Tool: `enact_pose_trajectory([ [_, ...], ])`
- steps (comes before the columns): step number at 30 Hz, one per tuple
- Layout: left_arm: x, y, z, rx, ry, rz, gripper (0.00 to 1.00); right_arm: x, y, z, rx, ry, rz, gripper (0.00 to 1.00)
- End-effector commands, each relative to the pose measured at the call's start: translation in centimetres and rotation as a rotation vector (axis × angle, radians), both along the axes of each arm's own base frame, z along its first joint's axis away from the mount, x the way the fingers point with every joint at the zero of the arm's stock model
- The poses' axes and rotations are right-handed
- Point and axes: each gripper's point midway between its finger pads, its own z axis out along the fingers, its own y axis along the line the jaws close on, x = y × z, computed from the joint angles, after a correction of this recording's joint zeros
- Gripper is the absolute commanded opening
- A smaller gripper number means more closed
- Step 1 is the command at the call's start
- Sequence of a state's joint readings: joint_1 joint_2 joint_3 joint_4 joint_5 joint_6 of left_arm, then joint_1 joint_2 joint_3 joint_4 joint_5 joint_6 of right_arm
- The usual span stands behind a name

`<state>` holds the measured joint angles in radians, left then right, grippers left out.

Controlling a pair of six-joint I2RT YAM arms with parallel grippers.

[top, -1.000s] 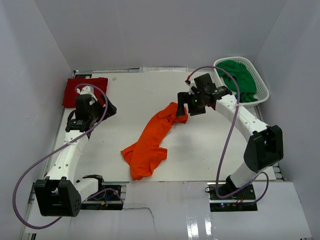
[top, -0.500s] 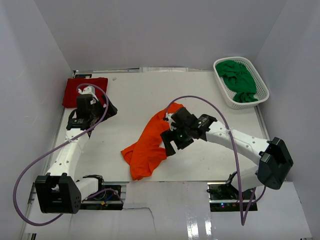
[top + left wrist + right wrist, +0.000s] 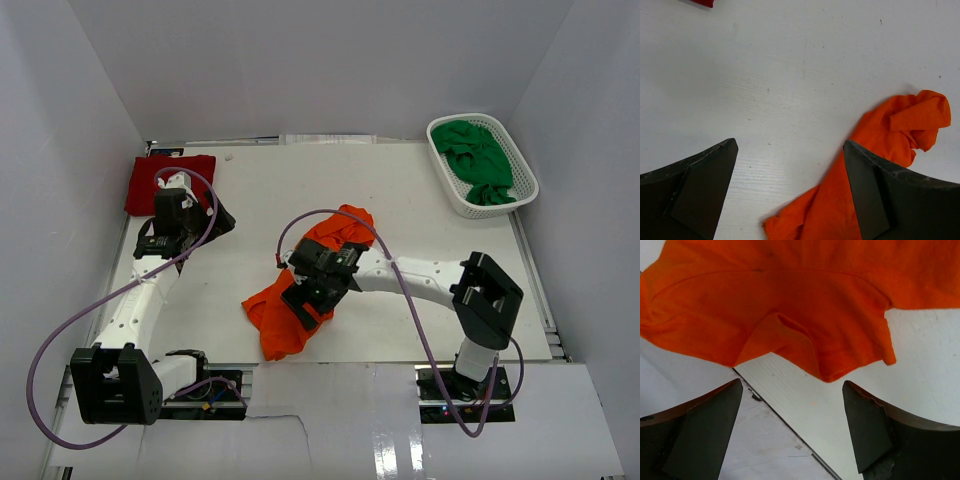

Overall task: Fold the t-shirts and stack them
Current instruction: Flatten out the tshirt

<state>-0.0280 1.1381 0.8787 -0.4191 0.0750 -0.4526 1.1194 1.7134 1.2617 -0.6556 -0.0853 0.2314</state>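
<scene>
Right pincer (image 3: 305, 300), jaws apart, hangs over the orange t-shirt (image 3: 272, 322) at lower centre. It should pinch 1 hem corner only, not bunched layers. Left pincer (image 3: 212, 218) is likewise apart.

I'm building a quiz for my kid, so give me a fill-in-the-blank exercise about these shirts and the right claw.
The green t-shirt lies in the white ____.
The dark red t-shirt lies at the table's far ____ corner.
The right claw, over the orange t-shirt, is ____.
Missing words: basket, left, open.
</scene>
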Motion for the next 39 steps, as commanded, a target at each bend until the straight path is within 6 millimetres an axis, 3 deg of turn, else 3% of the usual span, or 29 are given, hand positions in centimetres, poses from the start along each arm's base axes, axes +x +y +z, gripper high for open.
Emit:
enact_pose_trajectory([
  [1, 0.4, 0.3, 1.4, 0.012, -0.032, 0.003, 0.98, 1.8, 2.4, 0.4, 0.052, -0.063, 0.063, 0.86],
  [11, 0.4, 0.4, 1.1, 0.017, -0.023, 0.009, 0.98, 2.0, 5.3, -1.4, 0.101, -0.034, 0.140, 0.82],
  [14, 0.4, 0.4, 1.2, 0.016, -0.023, 0.010, 0.98, 1.8, 5.8, -1.5, 0.107, -0.016, 0.151, 0.76],
  [15, 0.4, 0.4, 1.2, 0.017, -0.023, 0.009, 0.98, 1.7, 5.8, -1.3, 0.112, -0.012, 0.156, 0.67],
  [17, 0.4, 0.4, 1.1, 0.017, -0.022, 0.009, 0.98, 1.4, 6.1, -1.0, 0.131, 0.003, 0.165, 0.62],
  [21, 0.4, 0.4, 1.1, 0.018, -0.022, 0.009, 0.98, 0.8, 6.2, -0.4, 0.152, 0.028, 0.173, 0.29],
  [22, 0.4, 0.4, 1.1, 0.017, -0.020, 0.006, 0.98, 0.4, 6.1, -0.5, 0.148, 0.048, 0.180, 0.26],
  [29, 0.3, 0.3, 0.9, 0.016, -0.016, 0.005, 0.98, -0.6, 5.5, 0.0, 0.145, 0.080, 0.210, 0.34],
  [33, 0.3, 0.3, 1.0, 0.015, -0.017, 0.004, 0.98, -0.7, 5.1, -0.7, 0.123, 0.082, 0.220, 0.50],
  [35, 0.3, 0.3, 1.0, 0.016, -0.019, 0.003, 0.98, -1.0, 5.0, -1.1, 0.111, 0.085, 0.227, 0.50],
  [37, 0.3, 0.3, 1.0, 0.017, -0.019, 0.002, 0.98, -1.1, 5.1, -1.6, 0.108, 0.089, 0.229, 0.33],
  [39, 0.3, 0.3, 1.0, 0.017, -0.017, 0.002, 0.98, -1.2, 5.1, -2.0, 0.100, 0.096, 0.229, 0.08],
])
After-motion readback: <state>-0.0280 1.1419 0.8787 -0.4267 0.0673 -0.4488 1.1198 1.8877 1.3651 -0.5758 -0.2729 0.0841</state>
